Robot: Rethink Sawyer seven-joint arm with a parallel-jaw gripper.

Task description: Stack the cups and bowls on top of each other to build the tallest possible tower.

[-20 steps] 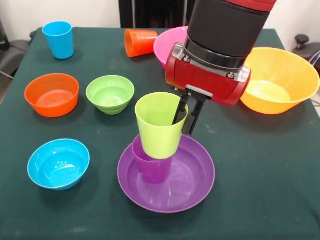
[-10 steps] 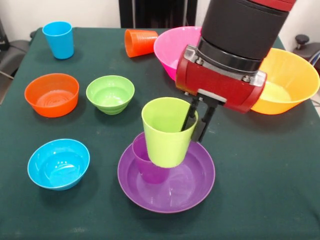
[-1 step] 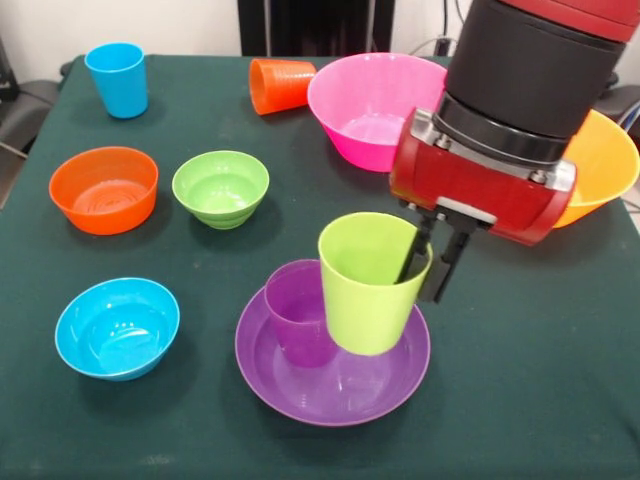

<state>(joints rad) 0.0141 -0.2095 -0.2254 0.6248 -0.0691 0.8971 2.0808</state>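
A lime green cup (image 3: 372, 295) is held upright in the air by the robot's gripper (image 3: 430, 262), whose two dark fingers (image 3: 445, 268) are clenched on the cup's rim, one inside the cup and one outside on the side toward the picture's right. The cup hangs over the wide shallow purple bowl (image 3: 390, 375), which rests on the dark green table (image 3: 520, 400). In this view the cup's base overlaps the bowl's middle.

A purple cup (image 3: 298, 312) stands upright inside the purple bowl, on its left part, just beside the green cup and partly hidden by it; whether the two cups touch cannot be told.

To the left of the purple bowl sits a small blue bowl (image 3: 117, 327). Farther back on the left are a small orange bowl (image 3: 103, 189) and, just beside it, a small green bowl (image 3: 220, 188). A blue cup (image 3: 117, 79) stands upright near the far left corner.

At the far middle of the table an orange cup (image 3: 281, 84) lies on its side, close to the large pink bowl (image 3: 370, 100). The large yellow bowl (image 3: 605, 160) sits to the right, mostly hidden behind the red and black arm (image 3: 500, 130).
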